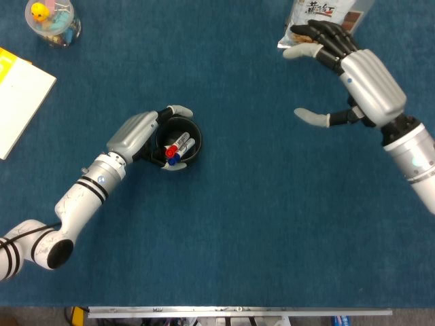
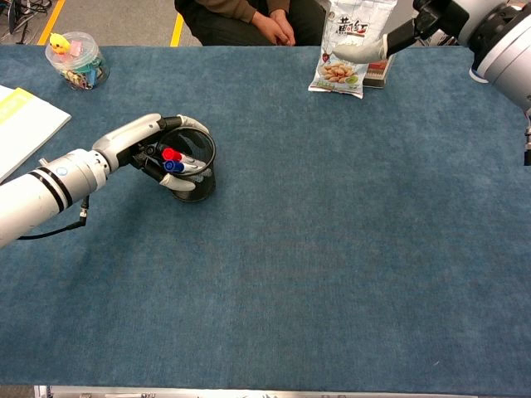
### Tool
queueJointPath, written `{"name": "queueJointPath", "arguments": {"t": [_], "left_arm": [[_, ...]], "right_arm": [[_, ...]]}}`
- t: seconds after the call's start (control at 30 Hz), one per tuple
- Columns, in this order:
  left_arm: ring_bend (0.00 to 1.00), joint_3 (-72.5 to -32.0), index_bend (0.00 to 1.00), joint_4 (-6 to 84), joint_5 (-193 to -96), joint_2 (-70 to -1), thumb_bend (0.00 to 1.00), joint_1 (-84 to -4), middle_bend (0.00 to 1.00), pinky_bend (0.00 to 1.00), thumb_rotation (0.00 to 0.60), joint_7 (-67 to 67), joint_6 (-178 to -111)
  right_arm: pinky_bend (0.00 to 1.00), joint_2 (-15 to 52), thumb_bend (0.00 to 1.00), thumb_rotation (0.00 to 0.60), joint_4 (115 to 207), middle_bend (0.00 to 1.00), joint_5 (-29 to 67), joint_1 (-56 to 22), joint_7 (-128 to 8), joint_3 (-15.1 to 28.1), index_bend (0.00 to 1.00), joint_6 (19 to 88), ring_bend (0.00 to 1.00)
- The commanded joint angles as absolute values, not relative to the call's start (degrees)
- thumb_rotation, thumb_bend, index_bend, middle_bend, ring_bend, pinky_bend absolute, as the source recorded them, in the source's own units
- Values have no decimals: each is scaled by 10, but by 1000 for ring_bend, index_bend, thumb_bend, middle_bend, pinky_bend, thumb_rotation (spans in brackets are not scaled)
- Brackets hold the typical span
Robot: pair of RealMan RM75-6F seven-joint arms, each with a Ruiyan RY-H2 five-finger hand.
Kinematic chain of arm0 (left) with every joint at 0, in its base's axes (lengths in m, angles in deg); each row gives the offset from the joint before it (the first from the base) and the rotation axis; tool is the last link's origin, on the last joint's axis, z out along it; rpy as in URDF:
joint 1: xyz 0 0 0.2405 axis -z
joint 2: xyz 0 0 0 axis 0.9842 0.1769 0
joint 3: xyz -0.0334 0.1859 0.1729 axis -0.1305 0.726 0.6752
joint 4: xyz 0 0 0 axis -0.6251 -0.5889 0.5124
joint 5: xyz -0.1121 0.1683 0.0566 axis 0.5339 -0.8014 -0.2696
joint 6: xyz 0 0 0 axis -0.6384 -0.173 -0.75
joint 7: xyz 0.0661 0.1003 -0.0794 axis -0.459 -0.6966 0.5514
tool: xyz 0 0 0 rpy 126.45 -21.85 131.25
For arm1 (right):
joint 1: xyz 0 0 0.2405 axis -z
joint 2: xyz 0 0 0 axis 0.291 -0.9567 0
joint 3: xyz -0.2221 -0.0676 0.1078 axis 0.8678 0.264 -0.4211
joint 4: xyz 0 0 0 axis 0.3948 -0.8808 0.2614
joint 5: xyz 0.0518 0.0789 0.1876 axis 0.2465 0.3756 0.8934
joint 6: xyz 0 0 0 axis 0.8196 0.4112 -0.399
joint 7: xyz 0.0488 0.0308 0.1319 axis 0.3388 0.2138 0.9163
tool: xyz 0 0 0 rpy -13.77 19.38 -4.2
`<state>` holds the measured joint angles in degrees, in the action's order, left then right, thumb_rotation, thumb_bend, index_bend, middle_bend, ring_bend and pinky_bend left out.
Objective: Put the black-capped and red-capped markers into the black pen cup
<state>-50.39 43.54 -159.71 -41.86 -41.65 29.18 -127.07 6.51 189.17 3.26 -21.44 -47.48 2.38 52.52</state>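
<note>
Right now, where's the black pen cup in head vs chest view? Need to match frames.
Head view: black pen cup sits left of centre, held by the left hand, marker caps showing inside.
Chest view: the cup sits upper left, the left hand around it.
Shared landmark: the snack bag at the table's far edge, top right in head view, top centre-right in chest view.

Black mesh pen cup (image 1: 191, 146); red cap (image 1: 170, 153), blue cap (image 1: 175, 160); blue cloth (image 1: 224, 224).
</note>
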Motion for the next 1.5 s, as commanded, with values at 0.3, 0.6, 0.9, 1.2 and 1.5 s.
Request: {"name": "queueJointPath", "arguments": {"t": [0.3, 0.6, 0.9, 1.2, 1.5], "left_arm": [[26, -502, 0, 491, -1590, -366, 86, -414, 0, 183, 600, 261, -1257], [24, -484, 0, 583, -1612, -248, 86, -417, 0, 173, 600, 229, -1248], [45, -478, 0, 616, -1603, -153, 87, -465, 5, 173, 600, 209, -1315], [132, -481, 48, 548, -1600, -198, 88, -550, 106, 173, 600, 107, -1492], [137, -461, 51, 539, -1608, -213, 88, -614, 124, 173, 600, -2, -1583]], "right_arm": [[0, 55, 158, 600, 1895, 129, 18, -203, -473, 26, 281, 539, 0], [0, 4, 160, 600, 1906, 129, 19, -173, -470, 34, 281, 555, 0], [0, -56, 200, 600, 1912, 183, 43, -111, -524, 74, 281, 577, 17], [0, -65, 292, 600, 1901, 227, 52, -31, -620, 117, 345, 655, 63], [0, -44, 292, 600, 1870, 238, 13, 51, -638, 155, 364, 745, 64]]}}
